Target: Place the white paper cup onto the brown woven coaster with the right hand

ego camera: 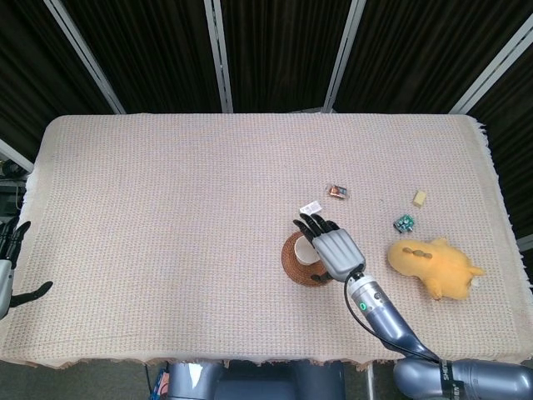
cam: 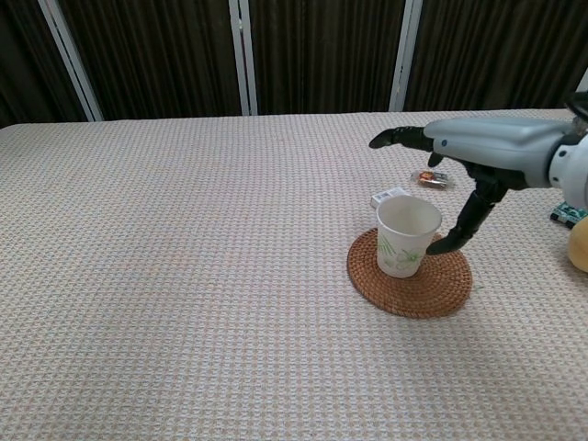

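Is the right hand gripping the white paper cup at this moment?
No, the right hand is open above the white paper cup, fingers extended.

One white paper cup (cam: pixel 407 236), one brown woven coaster (cam: pixel 410 275), one yellow plush toy (ego camera: pixel 432 262), four small packets (ego camera: pixel 336 192).

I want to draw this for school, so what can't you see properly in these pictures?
- Cup: in the head view, the right hand hides a small part of it.
- Left hand: cut off by the head view's left edge, absent from the chest view.
- Yellow toy: only a sliver shows at the chest view's right edge.
- Small packets: too small to read.
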`<control>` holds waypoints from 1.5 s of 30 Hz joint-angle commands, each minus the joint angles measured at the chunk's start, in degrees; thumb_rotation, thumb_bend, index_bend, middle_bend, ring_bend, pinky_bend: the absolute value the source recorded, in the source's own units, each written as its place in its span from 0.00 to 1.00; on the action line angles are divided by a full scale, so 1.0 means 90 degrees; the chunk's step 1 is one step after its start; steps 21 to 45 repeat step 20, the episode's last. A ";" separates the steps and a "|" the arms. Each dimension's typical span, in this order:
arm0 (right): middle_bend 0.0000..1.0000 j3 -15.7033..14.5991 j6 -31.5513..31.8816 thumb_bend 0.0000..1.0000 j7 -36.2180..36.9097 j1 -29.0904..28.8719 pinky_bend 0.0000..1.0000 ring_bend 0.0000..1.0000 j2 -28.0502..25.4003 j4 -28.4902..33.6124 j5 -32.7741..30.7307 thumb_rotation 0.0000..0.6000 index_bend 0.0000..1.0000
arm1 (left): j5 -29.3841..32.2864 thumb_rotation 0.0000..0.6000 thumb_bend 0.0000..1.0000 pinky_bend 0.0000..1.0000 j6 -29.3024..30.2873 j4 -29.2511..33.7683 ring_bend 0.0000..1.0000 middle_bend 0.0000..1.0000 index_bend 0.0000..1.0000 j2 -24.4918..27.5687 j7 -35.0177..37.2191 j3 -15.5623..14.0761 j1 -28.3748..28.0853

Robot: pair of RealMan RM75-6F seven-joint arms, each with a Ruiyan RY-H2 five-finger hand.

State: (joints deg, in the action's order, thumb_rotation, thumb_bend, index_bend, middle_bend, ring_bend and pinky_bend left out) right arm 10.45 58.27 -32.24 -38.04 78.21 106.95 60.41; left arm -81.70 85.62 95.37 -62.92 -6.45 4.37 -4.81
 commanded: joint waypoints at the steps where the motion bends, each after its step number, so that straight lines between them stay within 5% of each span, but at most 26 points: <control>1: 0.00 -0.0325 0.0564 0.00 0.0185 0.0406 0.02 0.00 -0.0633 0.0532 0.1021 1.00 0.00 | -0.0031 1.00 0.00 0.00 0.0033 0.0008 0.00 0.00 0.00 0.0019 0.0043 -0.0006 0.0016; 5: 0.00 -0.0886 0.1504 0.00 0.0649 0.1063 0.00 0.00 -0.1218 0.0337 0.2554 1.00 0.00 | -0.0123 1.00 0.00 0.00 0.0112 0.0001 0.00 0.00 0.00 0.0039 0.0129 -0.0018 0.0040; 10: 0.00 -0.1392 0.2831 0.00 0.1582 0.1872 0.00 0.00 -0.1475 -0.0754 0.3807 1.00 0.00 | -0.0257 1.00 0.00 0.00 0.0202 -0.0029 0.00 0.00 0.00 0.0035 0.0196 -0.0052 0.0068; 20: 0.00 -0.1544 0.3713 0.00 0.2041 0.2639 0.00 0.00 -0.1334 -0.1753 0.4039 1.00 0.00 | -0.0317 1.00 0.00 0.00 0.0281 0.0014 0.00 0.00 0.00 0.0130 0.0439 -0.0046 0.0109; 45: 0.00 -0.1544 0.3713 0.00 0.2041 0.2639 0.00 0.00 -0.1334 -0.1753 0.4039 1.00 0.00 | -0.0317 1.00 0.00 0.00 0.0281 0.0014 0.00 0.00 0.00 0.0130 0.0439 -0.0046 0.0109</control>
